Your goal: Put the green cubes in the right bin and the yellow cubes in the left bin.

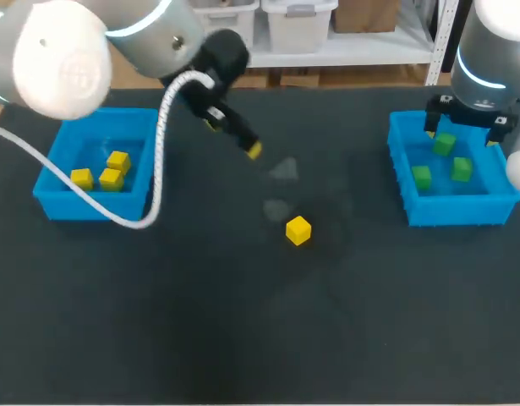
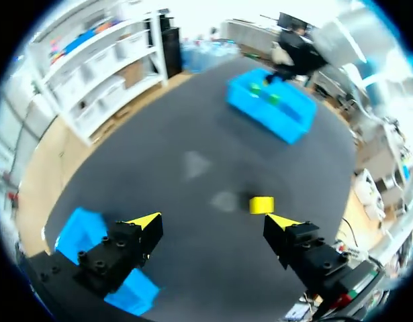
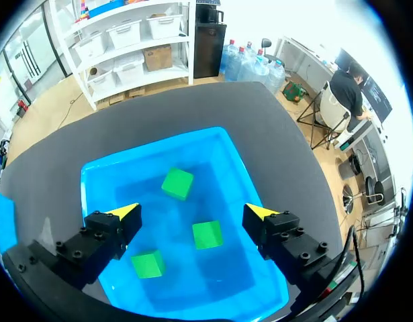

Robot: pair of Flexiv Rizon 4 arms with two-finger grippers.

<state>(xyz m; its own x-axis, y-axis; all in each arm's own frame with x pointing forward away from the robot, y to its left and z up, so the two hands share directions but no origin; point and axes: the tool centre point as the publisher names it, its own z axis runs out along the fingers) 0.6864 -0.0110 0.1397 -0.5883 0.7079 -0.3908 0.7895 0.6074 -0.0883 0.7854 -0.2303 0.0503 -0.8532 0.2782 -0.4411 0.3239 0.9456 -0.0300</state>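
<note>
One yellow cube (image 1: 298, 230) lies on the dark table near the middle. My left gripper (image 1: 234, 138) hangs open above the table, up and left of that cube; in its wrist view the cube (image 2: 262, 204) sits just ahead of the open gripper (image 2: 215, 221), close to one finger and untouched. The left bin (image 1: 90, 205) holds three yellow cubes (image 1: 111, 179). My right gripper (image 1: 465, 123) is open over the right bin (image 1: 458, 209), which holds three green cubes (image 1: 444, 144). In the right wrist view the green cubes (image 3: 207, 235) lie below the empty gripper (image 3: 194, 212).
A white cable (image 1: 158, 161) loops from my left arm down across the left bin's right side. The two blue bins stand at opposite ends of the table, with bare dark mat between them and toward the front edge.
</note>
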